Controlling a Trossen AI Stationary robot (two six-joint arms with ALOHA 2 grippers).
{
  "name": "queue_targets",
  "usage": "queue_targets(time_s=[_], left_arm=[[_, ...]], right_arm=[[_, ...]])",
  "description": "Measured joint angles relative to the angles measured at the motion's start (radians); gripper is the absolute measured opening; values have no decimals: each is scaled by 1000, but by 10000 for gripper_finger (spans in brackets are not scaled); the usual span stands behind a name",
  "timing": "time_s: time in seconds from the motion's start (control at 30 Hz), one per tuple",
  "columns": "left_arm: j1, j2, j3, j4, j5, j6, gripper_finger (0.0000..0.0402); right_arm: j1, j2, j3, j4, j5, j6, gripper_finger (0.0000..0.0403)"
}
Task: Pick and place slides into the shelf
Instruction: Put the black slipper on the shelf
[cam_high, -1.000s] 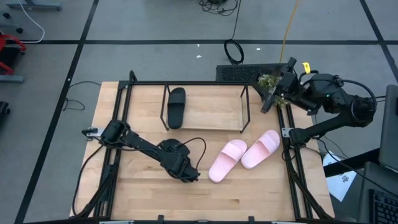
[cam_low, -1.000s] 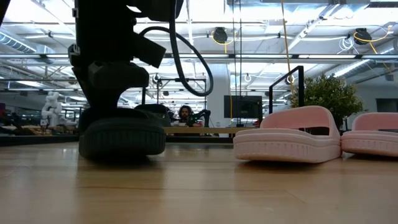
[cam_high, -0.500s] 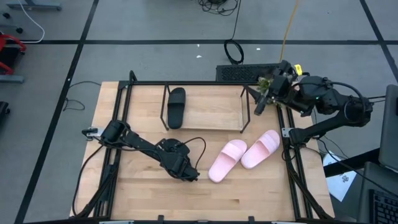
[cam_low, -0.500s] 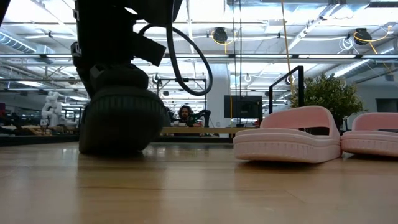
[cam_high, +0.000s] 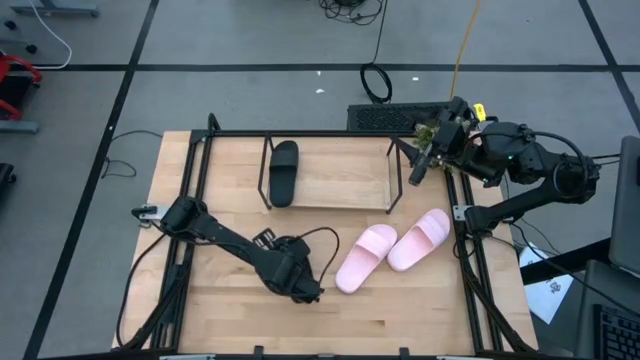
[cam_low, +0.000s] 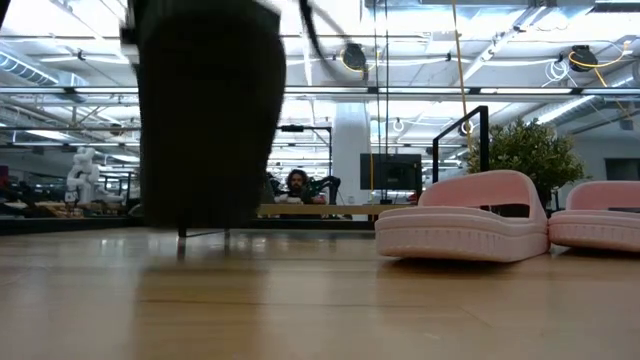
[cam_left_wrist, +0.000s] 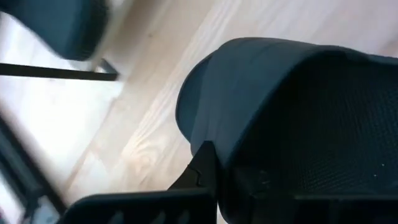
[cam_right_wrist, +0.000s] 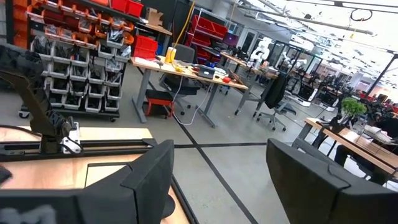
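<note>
My left gripper (cam_high: 303, 288) is shut on a black slide (cam_low: 210, 120) over the near middle of the table, and the slide fills the right half of the left wrist view (cam_left_wrist: 298, 106). From above, the arm hides most of it. A second black slide (cam_high: 284, 172) lies sole down on the left end of the shelf (cam_high: 345, 178). Two pink slides (cam_high: 365, 257) (cam_high: 420, 238) lie side by side, soles down, on the table just in front of the shelf's right end. My right gripper (cam_high: 425, 160) hangs open, high beside the shelf's right end (cam_right_wrist: 217, 180). My left gripper comes at the black slide steeply from above. One finger (cam_left_wrist: 199, 171) lies against the slide's side near a rounded end (cam_left_wrist: 205, 99); the slide itself hides the other finger. The slide hangs below the gripper, its lower end (cam_low: 205, 215) clear of the table.
Black rails (cam_high: 190, 250) (cam_high: 470, 260) run along the table's left and right edges. The shelf's thin legs (cam_low: 180, 235) stand behind the hanging slide. There is bare wood (cam_high: 400, 310) along the near edge. A potted plant (cam_high: 432, 130) and a dark box (cam_high: 385, 117) sit past the far right corner.
My left gripper has shut on the black slide and risen, drifting slightly toward the near edge. The slide first tipped up off its sole, then came clear of the table and now hangs below the gripper.
</note>
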Motion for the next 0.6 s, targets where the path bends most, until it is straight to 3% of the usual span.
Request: queue_targets(time_s=[0.1,0.33,0.6], left_arm=[[-21,0,119,-62,-13,0,1],[-2,-12,400,-60,-151,116,1],[125,-9,586,-54,-304,407,0]], right_arm=[[0,0,0,0,0,0,247],[0,-1,0,25,0,-6,247],[0,-27,0,104,2,-12,247]])
